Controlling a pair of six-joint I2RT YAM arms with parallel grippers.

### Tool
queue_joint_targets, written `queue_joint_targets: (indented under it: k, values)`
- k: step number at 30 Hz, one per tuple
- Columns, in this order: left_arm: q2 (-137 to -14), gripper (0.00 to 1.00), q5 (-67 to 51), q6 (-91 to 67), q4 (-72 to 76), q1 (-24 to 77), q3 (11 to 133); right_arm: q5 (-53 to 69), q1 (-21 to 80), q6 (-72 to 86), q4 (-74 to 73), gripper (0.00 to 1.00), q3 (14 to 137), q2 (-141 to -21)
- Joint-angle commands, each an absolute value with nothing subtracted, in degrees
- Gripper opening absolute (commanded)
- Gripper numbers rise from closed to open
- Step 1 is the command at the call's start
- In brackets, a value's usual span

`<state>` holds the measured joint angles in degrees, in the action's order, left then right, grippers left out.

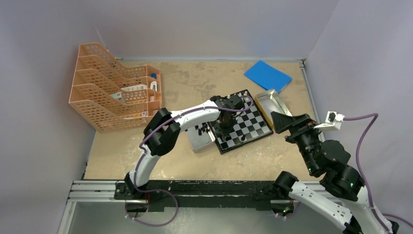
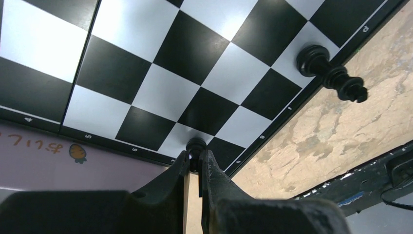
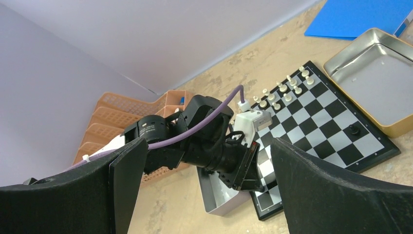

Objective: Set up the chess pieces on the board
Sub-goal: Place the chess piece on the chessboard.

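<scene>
left gripper (image 2: 195, 158) is pinched narrow on 1 small black piece (image 2: 196, 145). the grip sits high on it, so the base pokes out past the fingertips. it hangs over the white square next to the corner square of the board (image 2: 160, 92), by the h mark on the border. that reads as a second-row placement. can't tell if the base touches the square yet.

beyond the fingertips and to their right, 1 second black piece (image 2: 324, 68) stands on an edge square along the same lettered border, so it looks already set. that makes 2 black pieces at the board.

across the board from this hand, white pieces (image 3: 284, 87) are bunched in roughly 2 rows at the opposite edge. there are about 12, too tiny for a firm count.

just beside the hand on its left, 1 tin (image 1: 195, 142) holds loose black pieces (image 1: 198, 130), number unreadable. it is probably the supply, set close for short hops.

right gripper (image 3: 208, 146) has its jaws wide with nothing between them. it hangs off the board's right side, apart from the left hand, likely parked to leave room.

near it lies 1 second tin (image 1: 270, 100), so 2 tins in all. past that is 1 blue pad (image 1: 268, 75).

farthest left is 1 orange rack (image 1: 114, 92) with 4 tiers.
</scene>
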<state>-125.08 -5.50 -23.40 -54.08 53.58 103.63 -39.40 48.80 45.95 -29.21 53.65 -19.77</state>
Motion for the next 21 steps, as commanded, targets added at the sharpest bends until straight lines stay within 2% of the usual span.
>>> queue_joint_targets:
  k: [1, 9, 14, 21]
  values:
    - [-125.3, 0.00, -2.6, -23.2, -56.0, 53.5, 105.4, -39.0, 49.1, 44.5, -26.2, 0.98, 53.4, -19.3]
    - [-126.5, 0.00, -1.9, -22.7, -56.5, 53.5, 105.9, -38.7, 49.1, 44.0, -25.9, 0.98, 53.2, -20.2]
    - [-126.5, 0.14, -1.6, -22.7, -56.5, 53.6, 106.3, -38.6, 49.1, 43.9, -25.5, 0.98, 52.9, -20.3]
    - [-124.9, 0.23, -2.4, -22.6, -55.1, 53.7, 105.6, -38.5, 49.1, 44.1, -25.6, 0.98, 52.7, -19.7]
